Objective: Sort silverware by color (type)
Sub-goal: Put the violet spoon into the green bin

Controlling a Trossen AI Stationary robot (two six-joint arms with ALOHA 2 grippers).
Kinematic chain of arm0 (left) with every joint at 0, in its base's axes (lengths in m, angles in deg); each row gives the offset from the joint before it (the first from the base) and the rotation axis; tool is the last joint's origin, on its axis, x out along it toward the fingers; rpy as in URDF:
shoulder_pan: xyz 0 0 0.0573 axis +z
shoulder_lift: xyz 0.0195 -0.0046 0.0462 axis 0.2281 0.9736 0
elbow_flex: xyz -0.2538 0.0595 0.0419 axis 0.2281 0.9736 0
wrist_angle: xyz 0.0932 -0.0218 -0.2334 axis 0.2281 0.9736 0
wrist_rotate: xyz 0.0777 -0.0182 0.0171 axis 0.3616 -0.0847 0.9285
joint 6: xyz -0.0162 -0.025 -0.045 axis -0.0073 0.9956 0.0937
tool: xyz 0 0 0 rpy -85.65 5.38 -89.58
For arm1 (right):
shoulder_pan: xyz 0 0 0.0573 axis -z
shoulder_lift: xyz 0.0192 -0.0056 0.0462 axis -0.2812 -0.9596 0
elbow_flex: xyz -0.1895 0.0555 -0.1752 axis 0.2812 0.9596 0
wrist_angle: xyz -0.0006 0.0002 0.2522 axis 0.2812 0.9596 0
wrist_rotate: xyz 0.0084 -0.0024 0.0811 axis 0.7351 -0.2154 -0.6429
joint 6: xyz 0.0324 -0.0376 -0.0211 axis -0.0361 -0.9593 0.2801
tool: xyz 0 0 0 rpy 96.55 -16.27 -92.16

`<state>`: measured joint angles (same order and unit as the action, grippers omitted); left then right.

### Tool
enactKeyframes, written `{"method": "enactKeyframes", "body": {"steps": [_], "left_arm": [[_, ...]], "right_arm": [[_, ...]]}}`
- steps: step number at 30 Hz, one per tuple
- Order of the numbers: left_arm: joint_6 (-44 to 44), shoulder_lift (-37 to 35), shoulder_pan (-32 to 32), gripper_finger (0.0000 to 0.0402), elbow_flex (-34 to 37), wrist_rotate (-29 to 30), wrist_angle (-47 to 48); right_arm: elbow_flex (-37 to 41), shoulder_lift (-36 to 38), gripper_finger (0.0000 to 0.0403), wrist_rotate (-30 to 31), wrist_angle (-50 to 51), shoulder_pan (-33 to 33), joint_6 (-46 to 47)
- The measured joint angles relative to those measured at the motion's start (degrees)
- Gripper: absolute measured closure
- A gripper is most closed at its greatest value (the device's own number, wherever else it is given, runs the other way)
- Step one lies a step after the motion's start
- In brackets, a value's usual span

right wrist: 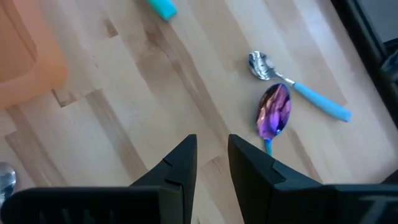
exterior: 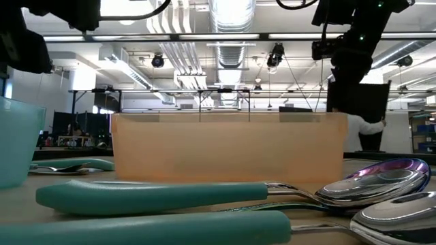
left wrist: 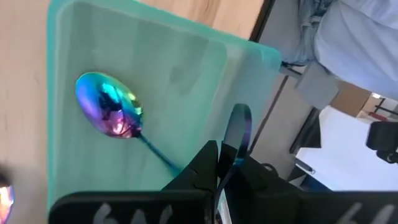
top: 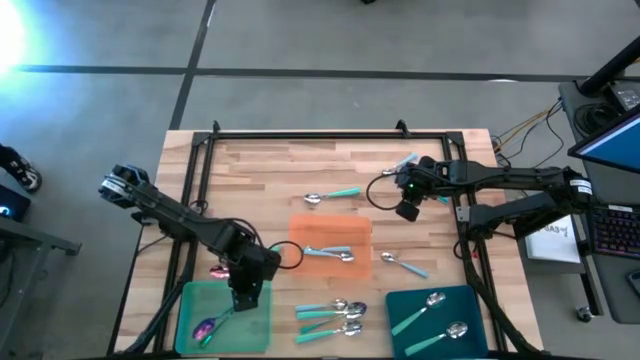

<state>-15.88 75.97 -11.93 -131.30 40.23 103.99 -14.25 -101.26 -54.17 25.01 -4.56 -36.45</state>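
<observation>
My left gripper [top: 243, 292] is over the far right part of the green tray [top: 190, 300], shut on an iridescent spoon [left wrist: 240, 129]. Another iridescent spoon [left wrist: 109, 112] lies flat in that tray. My right gripper [top: 408, 207] hovers slightly open and empty above the table's far right. Its wrist view shows a purple-bowled spoon [right wrist: 274, 113] and a silver spoon with a light-blue handle [right wrist: 297, 91] lying on the wood ahead of its fingers [right wrist: 180, 163]. The orange tray [top: 352, 230] holds two light-blue-handled spoons [top: 330, 253]. The teal tray [top: 470, 300] holds two silver spoons [top: 428, 305]. My left gripper pinches the iridescent spoon between its two fingers [left wrist: 208, 163], on the stem just behind the bowl [left wrist: 231, 160]. The fingers point down from above. The bowl sticks out past the fingertips, edge-on, clear of the green tray's floor.
Loose spoons lie on the wood: one at the far middle [top: 330, 195], one right of the orange tray [top: 403, 263], a cluster near the front edge [top: 330, 315] and a purple-bowled one [top: 218, 270] beside the green tray. A black frame [top: 320, 135] borders the table.
</observation>
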Motion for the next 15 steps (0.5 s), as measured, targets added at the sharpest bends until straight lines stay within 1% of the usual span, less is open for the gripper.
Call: {"method": "enactKeyframes", "body": {"steps": [3, 5, 9, 12, 15], "left_arm": [[0.13, 0.0, -0.28, 0.0401, 0.02, 0.61, -0.43], [0.37, 0.0, -0.47, 0.0399, 0.32, 2.73, -1.73], [-0.22, -0.04, -0.47, 0.0384, 2.36, 2.76, -8.91], [0.65, -0.26, -0.45, 0.0366, 4.19, -0.01, -13.8], [3.61, -1.24, -0.46, 0.0344, 5.14, -3.52, -15.27]], "right_arm": [[0.0, 0.0, 0.0321, 1.77, -0.9, 0.0, 0.0], [0.0, 0.01, 0.0321, 2.31, -1.2, 0.0, 0.0], [0.0, 0.0, 0.0321, 2.31, -1.14, 0.0, -0.02], [0.0, 0.0, 0.0321, 2.29, -1.14, 0.0, -0.05], [0.0, 0.01, 0.0321, 2.28, -1.14, 0.0, -0.05]]}}
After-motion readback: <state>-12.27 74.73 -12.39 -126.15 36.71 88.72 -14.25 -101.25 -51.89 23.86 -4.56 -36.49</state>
